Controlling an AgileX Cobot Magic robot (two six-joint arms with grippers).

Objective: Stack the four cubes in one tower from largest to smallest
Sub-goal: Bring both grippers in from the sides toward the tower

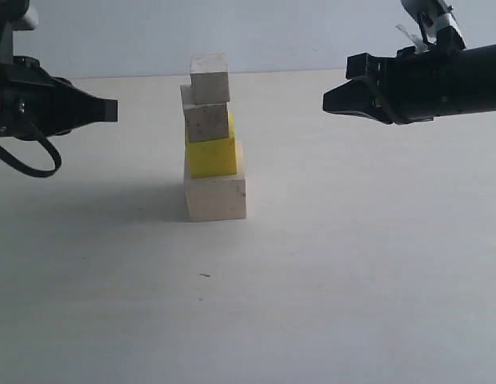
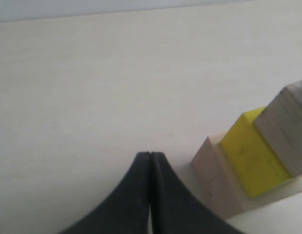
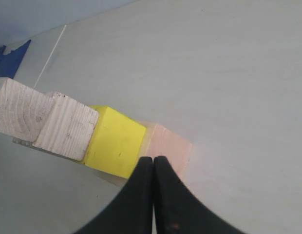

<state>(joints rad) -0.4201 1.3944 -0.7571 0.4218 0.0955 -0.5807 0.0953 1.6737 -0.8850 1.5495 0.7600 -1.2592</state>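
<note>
Well, the tower (image 1: pixel 212 144) stands on the pale, matte worktop (image 1: pixel 368 272), a little left of its middle and well in from every edge. At the bottom sits the big cube (image 1: pixel 217 198), smooth pale wood with softly rounded edges. On it rests the yellow cube (image 1: pixel 212 157), painted a flat, bright colour and set so that a strip of pale wood shows bare along the right side. Next comes the lower small cube (image 1: pixel 206 122), bare greyish wood flecked with dark specks, jutting slightly past the yellow one on the left. The top cube (image 1: pixel 210 78) is the same bare wood, shifted a touch to the right of the one under it. The column looks stepped and a bit crooked, yet all four blocks sit flat on one another.

To either side hang the left gripper (image 1: pixel 112 110) and the right gripper (image 1: pixel 328 102), both black and tapering to blunt wedges. Each has its fingers pressed tight together with nothing between them. Their tips point inward at about the height of the small cubes, well apart from the tower.
</note>
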